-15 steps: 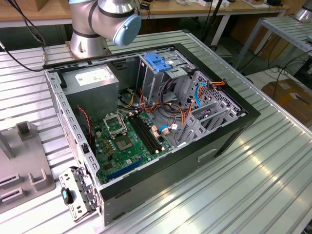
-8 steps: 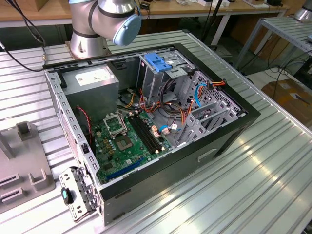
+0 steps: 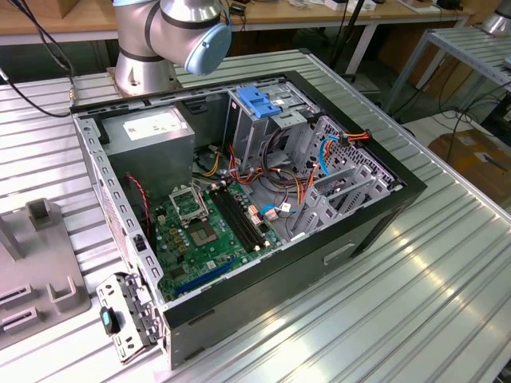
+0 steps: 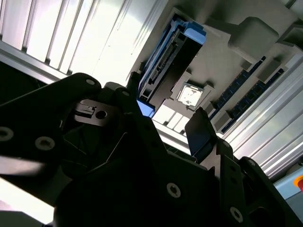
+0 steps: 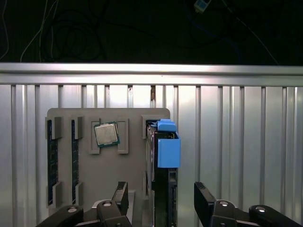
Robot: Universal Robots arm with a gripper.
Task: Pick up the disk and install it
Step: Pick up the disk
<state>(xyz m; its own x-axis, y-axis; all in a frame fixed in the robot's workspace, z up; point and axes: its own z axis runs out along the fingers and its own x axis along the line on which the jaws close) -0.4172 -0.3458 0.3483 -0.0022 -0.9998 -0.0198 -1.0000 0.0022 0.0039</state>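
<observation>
first wrist view: the disk (image 5: pixel 168 151) stands on edge in a slot at the rim of the grey holder tray (image 5: pixel 132 165), with bare ribbed surface (image 5: pixel 236 142) beside it running out to a straight edge. the end effector (image 5: pixel 160 187) is released, its fingers straddling the disk with gaps on both sides.

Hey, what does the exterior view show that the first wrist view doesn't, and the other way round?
Exterior view adds: the open computer case with its motherboard, and the arm. First wrist view adds: the disk standing on edge in its blue carrier, a processor chip, and the open gripper flanking the disk without touching it. Shared: the grey fixture tray and the ribbed table.
</observation>
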